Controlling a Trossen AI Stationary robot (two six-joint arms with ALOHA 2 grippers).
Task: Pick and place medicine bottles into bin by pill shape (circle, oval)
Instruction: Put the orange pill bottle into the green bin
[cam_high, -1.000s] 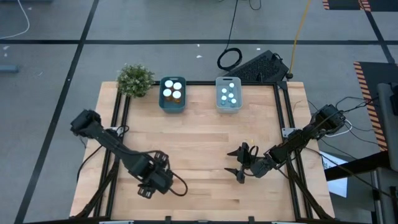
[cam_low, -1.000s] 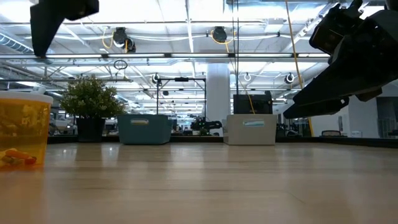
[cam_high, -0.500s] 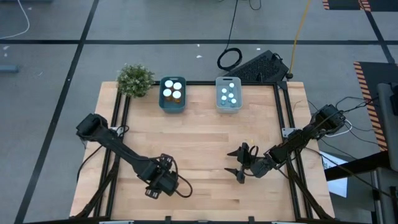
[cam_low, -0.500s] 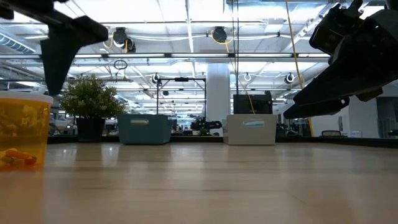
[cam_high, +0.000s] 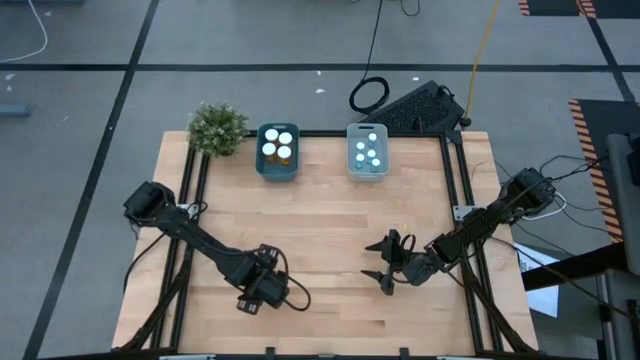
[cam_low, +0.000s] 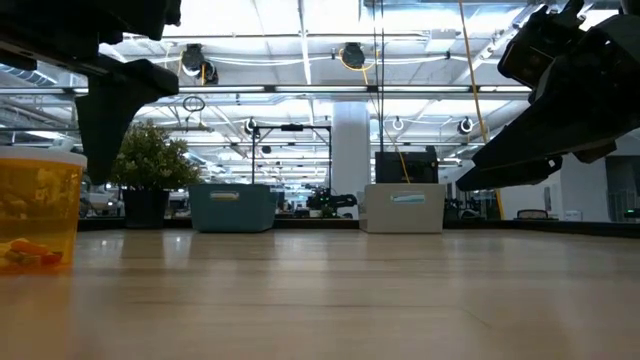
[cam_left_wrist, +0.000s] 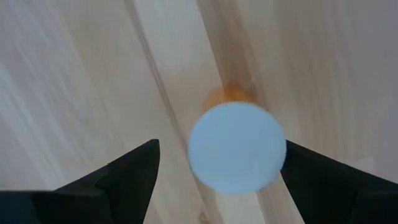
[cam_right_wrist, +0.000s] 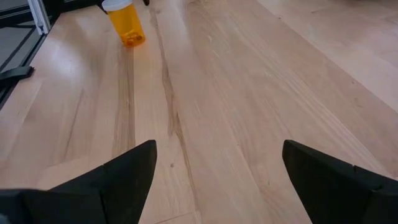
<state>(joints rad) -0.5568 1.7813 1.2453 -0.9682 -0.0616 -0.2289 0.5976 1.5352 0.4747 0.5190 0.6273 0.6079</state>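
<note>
Left wrist view: left claw is held spread directly above amber bottle on bench, ready for descent; right claw is parked spread.

amber bottle upright, table's left edge | dark arm above it | two bins far back

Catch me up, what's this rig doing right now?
It is sorting medicine bottles into two bins at the table's far edge. The teal bin holds amber bottles with white caps, the pale bin holds smaller blue-teal ones. One amber bottle is still out on the table. The left gripper hangs straight over its white cap, fingers open on either side, not gripping yet. The right gripper waits open above bare wood on the right.
</note>
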